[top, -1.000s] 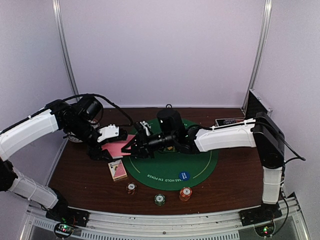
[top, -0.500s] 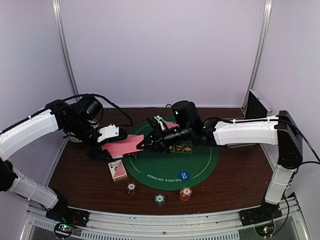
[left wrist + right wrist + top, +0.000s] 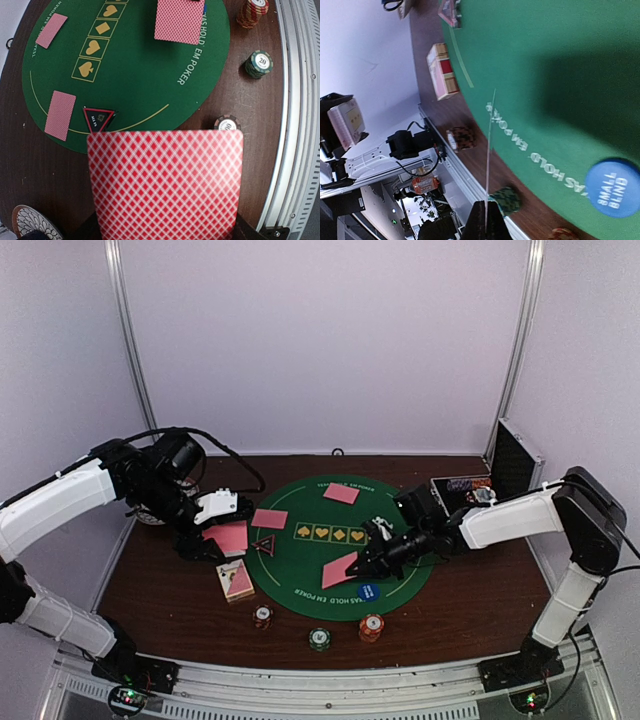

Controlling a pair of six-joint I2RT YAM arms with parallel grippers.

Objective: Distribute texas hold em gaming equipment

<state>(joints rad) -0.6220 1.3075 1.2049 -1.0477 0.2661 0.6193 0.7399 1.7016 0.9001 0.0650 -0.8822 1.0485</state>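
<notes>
The brown table [image 3: 470,590] bears a green mat [image 3: 300,578], card box [image 3: 235,580], three chip stacks [image 3: 319,638] and a case [image 3: 508,462].

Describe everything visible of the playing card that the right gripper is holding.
The card is a thin, flat rectangle with rounded corners. Its back is a pink-red and white diamond lattice, and its face is hidden. The right gripper is shut on one edge, holding it back-up and tilted over the near part of the green mat, beside the blue small-blind button. Whether it touches the felt is unclear.
</notes>
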